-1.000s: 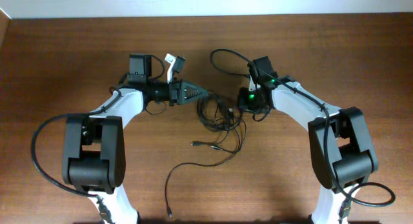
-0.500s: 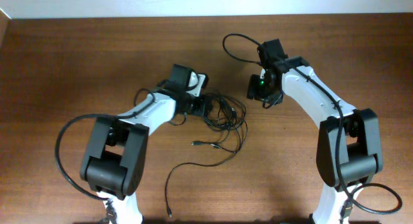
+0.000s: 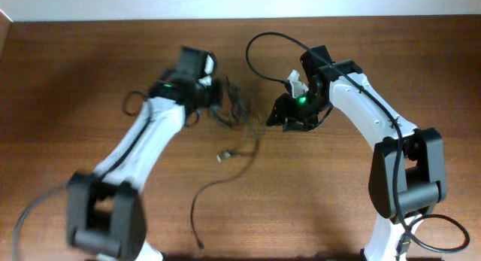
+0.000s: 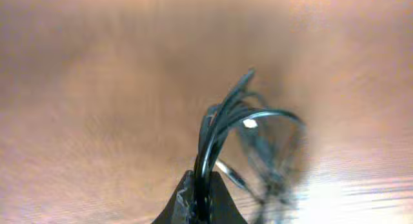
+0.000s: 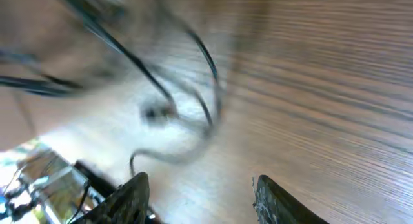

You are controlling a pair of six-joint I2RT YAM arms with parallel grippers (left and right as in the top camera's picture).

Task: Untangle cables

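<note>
Moved since half a second ago: the left gripper has pulled back toward the far side of the table, dragging the cables with it. The right gripper has risen and opened.
Left fingers: pressed together on a bunch of several strands, which fan upward out of the pinch in the left wrist view.
Right fingers: spread wide with nothing between them. The cords lie blurred ahead of them in the right wrist view.
Cables now: a gathered clump hangs from the left pinch, between the two grippers. A plug end lies on the wood just below it. One long strand trails toward the near edge.
Done so far: judging by how things lie, little. One strand runs mostly free, but no cord is laid apart from the others.
Still left: the clump near the pinch looks looped together. The blur hides whether there is a true knot.
Stage: likely early, with the bundle only lifted and stretched and the second hand not yet on a cord.
</note>
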